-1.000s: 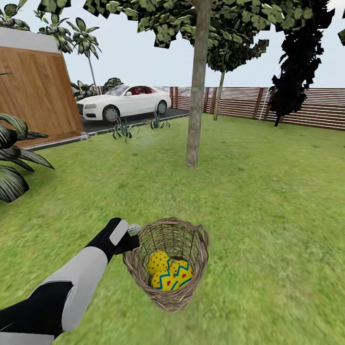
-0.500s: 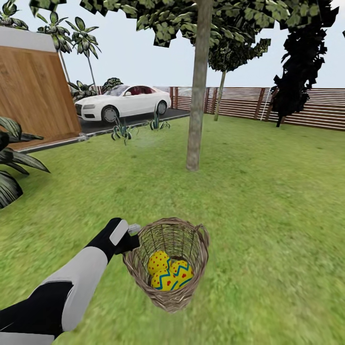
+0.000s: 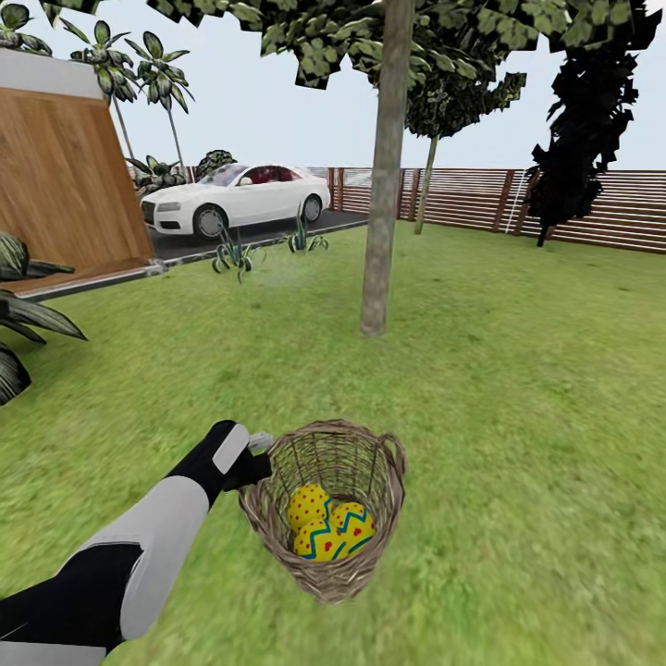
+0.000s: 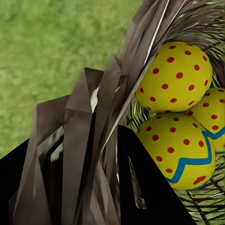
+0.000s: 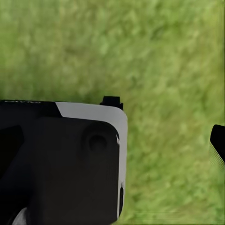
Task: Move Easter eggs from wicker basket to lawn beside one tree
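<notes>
Wicker basket [image 3: 324, 513]: held off the lawn [image 3: 518, 388] by its rim, tilted, weave open; its lower wall hides part of the contents. Three Easter eggs [image 3: 330, 530]: inside the basket, bunched and touching; in the left wrist view two eggs show nearly whole, the other one is cut off at the frame edge. Left gripper [image 3: 257, 451]: clamped on the basket rim, fingertips buried in twigs. Right gripper: dark finger [image 5: 218, 140] at the frame edge over blurred grass; whether it is apart or together cannot be told. Tree [image 3: 381, 185]: thick trunk ahead, crown cropped. White car [image 3: 236, 196]: beyond, on asphalt.
</notes>
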`<state>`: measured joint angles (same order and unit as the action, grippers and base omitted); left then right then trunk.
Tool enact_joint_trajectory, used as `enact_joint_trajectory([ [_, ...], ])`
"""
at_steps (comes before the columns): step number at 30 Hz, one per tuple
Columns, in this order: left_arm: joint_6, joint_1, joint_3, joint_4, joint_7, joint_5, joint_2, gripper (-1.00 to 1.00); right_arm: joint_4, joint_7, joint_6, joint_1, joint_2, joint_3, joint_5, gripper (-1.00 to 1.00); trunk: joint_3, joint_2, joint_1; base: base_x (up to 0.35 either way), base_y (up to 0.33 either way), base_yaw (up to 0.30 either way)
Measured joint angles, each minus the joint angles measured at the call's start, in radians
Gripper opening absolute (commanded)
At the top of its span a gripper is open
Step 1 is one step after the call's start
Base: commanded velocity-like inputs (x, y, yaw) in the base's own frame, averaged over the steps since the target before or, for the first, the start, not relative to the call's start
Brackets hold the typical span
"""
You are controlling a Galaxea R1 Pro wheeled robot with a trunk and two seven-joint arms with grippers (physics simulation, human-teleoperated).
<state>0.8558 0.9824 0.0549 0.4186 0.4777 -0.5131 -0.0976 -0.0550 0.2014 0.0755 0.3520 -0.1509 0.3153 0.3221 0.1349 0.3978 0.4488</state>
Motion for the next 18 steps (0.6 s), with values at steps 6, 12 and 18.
enact_joint_trajectory([
  [6,0.001,0.000,0.000,-0.001,0.000,0.004,0.002,-1.00,-0.001,0.002,0.000,-0.001,0.017,0.000,0.000,1.00,0.000,0.000,0.000,0.339,0.000,0.000],
  [12,0.001,0.000,-0.001,0.000,0.000,0.005,0.000,-1.00,0.000,-0.001,-0.002,0.000,0.036,0.002,-0.001,1.00,0.000,0.000,0.000,0.339,0.000,0.000],
  [18,0.002,0.000,-0.001,0.000,0.000,0.005,-0.001,-1.00,-0.001,-0.001,-0.001,0.000,0.034,0.002,0.002,1.00,0.000,0.000,0.000,0.339,0.000,0.000],
])
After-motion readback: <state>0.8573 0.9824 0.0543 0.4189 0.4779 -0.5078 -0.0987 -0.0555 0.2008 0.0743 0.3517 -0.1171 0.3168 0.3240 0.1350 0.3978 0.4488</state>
